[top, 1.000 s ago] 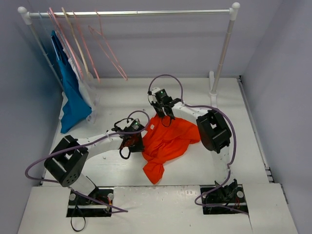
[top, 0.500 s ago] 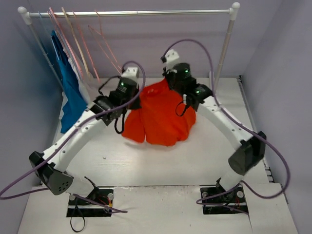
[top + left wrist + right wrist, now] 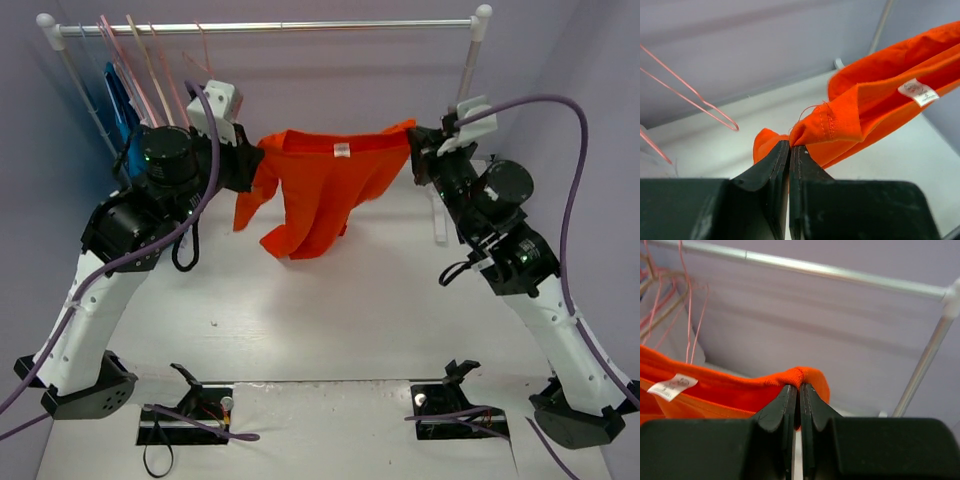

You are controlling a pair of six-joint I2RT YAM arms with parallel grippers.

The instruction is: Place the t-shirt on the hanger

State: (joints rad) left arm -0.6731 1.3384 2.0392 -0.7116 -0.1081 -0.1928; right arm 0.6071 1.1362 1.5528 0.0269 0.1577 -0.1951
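Note:
The orange t-shirt (image 3: 318, 185) hangs stretched in the air between both grippers, with its neck edge on top and its white label (image 3: 341, 151) showing. My left gripper (image 3: 257, 160) is shut on the shirt's left neck edge (image 3: 825, 122), as the left wrist view (image 3: 790, 145) shows. My right gripper (image 3: 415, 142) is shut on the right neck edge (image 3: 790, 377), as the right wrist view (image 3: 799, 386) shows. Several thin pale-pink hangers (image 3: 150, 70) hang on the rail at the far left, left of my left gripper. One of them (image 3: 690, 95) shows in the left wrist view.
A metal rail (image 3: 330, 25) runs across the back on two white posts (image 3: 465, 85). A blue garment (image 3: 118, 110) and a thicker beige hanger (image 3: 138, 55) hang at its left end. The white table (image 3: 330, 320) lies below the shirt.
Both arms rose from the table and moved apart with the shirt. It went from a heap, to bunched between them, to stretched wide below the rail.

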